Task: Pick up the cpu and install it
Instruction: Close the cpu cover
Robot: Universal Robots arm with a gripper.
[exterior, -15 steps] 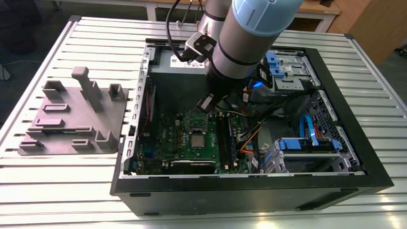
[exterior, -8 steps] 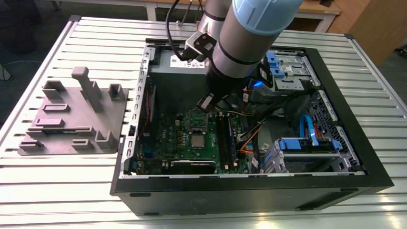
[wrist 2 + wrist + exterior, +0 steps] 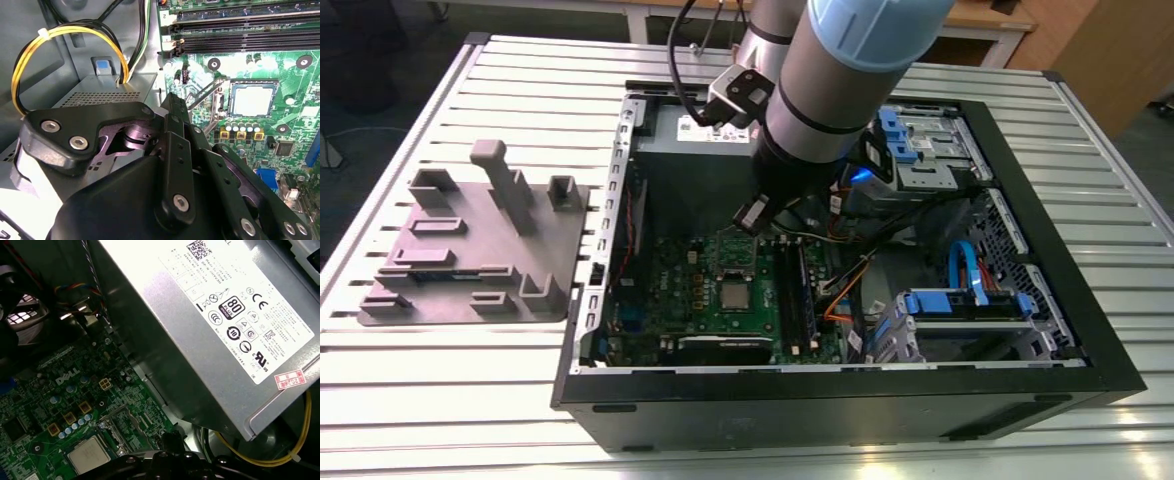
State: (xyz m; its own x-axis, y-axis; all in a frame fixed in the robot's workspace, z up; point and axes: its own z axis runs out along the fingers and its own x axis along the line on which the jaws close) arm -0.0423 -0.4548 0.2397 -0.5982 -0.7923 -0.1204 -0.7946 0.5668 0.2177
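Hovering inside the open computer case [image 3: 1067, 370], the gripper [image 3: 754, 215] hangs off the arm [image 3: 834, 80] above the far part of the green motherboard [image 3: 707, 270], just beside the power supply [image 3: 210, 315]. The fingers are closed; the black linkage sits in the way in the second wrist view and nothing is visibly pinched. The cpu [image 3: 736, 296] lies flat in the square socket, silver top up, near the middle of the board; it shows in both wrist views too, at [image 3: 252, 99] and [image 3: 89, 456]. Judging by that, the chip looks already seated, and the gripper is apart from it, not touching. The thin socket lever [image 3: 205, 92] stands tilted up beside the socket, so the socket seems unlatched, probably why the chip sits bare. Memory slots [image 3: 240, 40] run alongside the socket. Yellow and black cables [image 3: 60, 37] loop from the power supply, kept off the board. On the exterior view's left, the grey plastic holder tray [image 3: 467, 250] with upright posts sits well apart from the case. Both rest on a ribbed metal table [image 3: 520, 70]. Blue drive brackets [image 3: 974, 300] fill the case on the exterior view's right. A wooden bench [image 3: 987, 20] stands beyond the far table edge.
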